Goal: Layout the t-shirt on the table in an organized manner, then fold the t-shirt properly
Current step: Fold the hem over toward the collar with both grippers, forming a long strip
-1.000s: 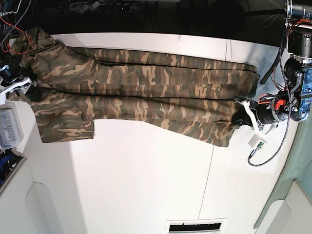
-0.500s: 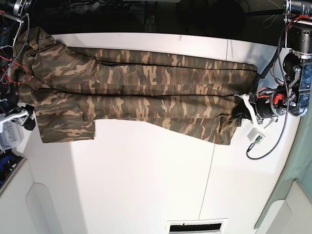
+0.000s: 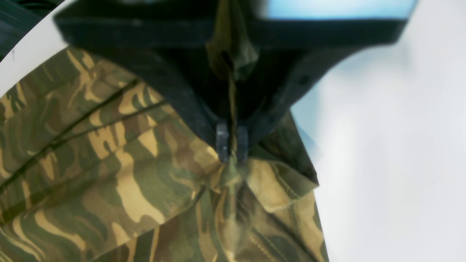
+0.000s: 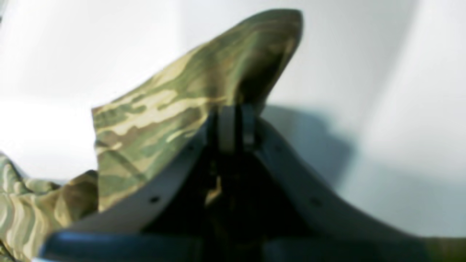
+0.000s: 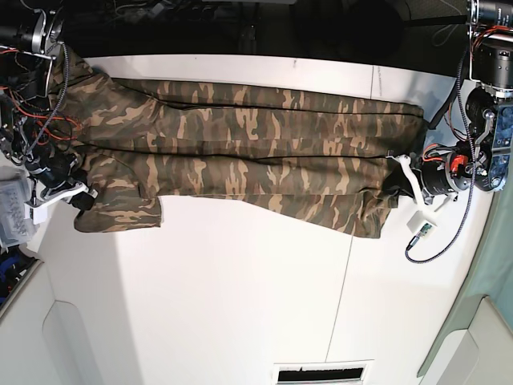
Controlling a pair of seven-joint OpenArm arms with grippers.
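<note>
Both grippers clamped on the t-shirt (image 5: pixel 240 152), stretched along the table's (image 5: pixel 240 289) far edge: left gripper (image 3: pixel 232 147) pinches the hem end, right gripper (image 4: pixel 235 125) a sleeve edge. Bare white tabletop nearside.

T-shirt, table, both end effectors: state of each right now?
t-shirt: stretched lengthwise across the table, creased, pinched at both ends
table: bare white on the near side
left end effector: shut on the t-shirt
right end effector: shut on the t-shirt, pinching a corner
</note>
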